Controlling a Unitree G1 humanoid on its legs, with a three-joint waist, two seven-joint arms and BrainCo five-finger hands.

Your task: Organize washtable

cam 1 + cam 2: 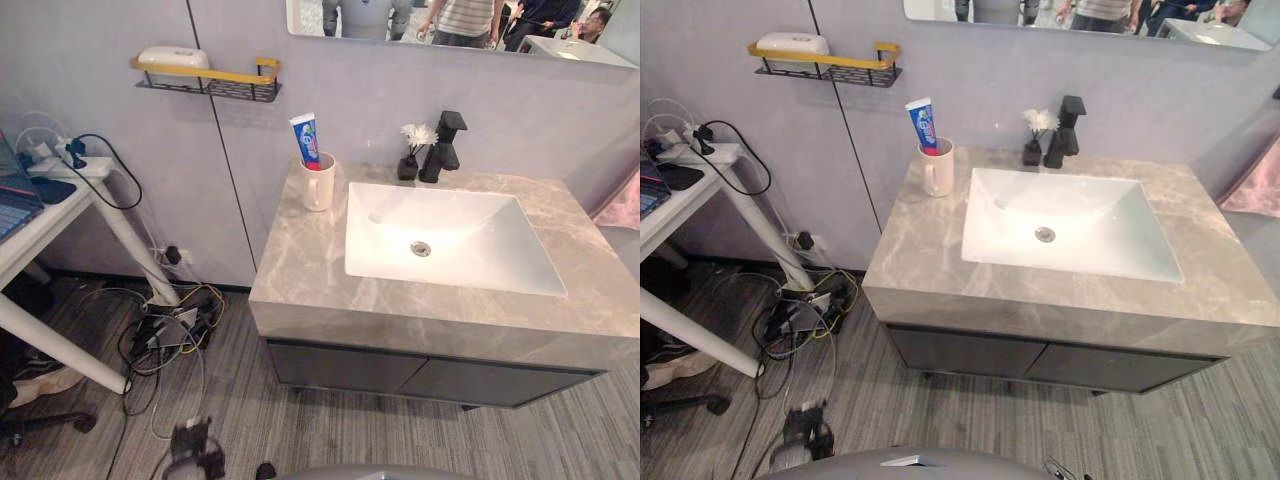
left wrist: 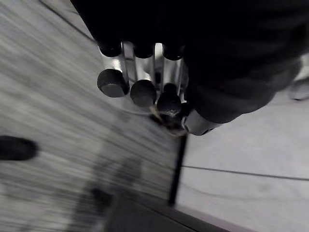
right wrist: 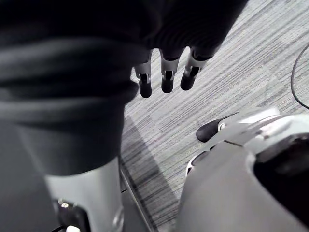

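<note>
A grey marble washtable (image 1: 300, 270) holds a white sink (image 1: 450, 240). At its back left stands a cream cup (image 1: 318, 182) with a blue and red toothpaste tube (image 1: 307, 140) upright in it. Behind the sink a small dark vase with white flowers (image 1: 409, 160) sits next to the black faucet (image 1: 443, 145). My left hand (image 2: 143, 77) hangs over the grey floor with relaxed fingers and holds nothing. My right hand (image 3: 166, 72) also hangs low over the floor, its fingers loose and empty. Both hands are well away from the counter.
A black and yellow wall shelf (image 1: 210, 82) left of the washtable carries a white soap box (image 1: 172, 57). A white side table (image 1: 50, 215) stands at the left, with a tangle of cables (image 1: 165, 330) on the floor below. A mirror (image 1: 450, 20) above reflects people.
</note>
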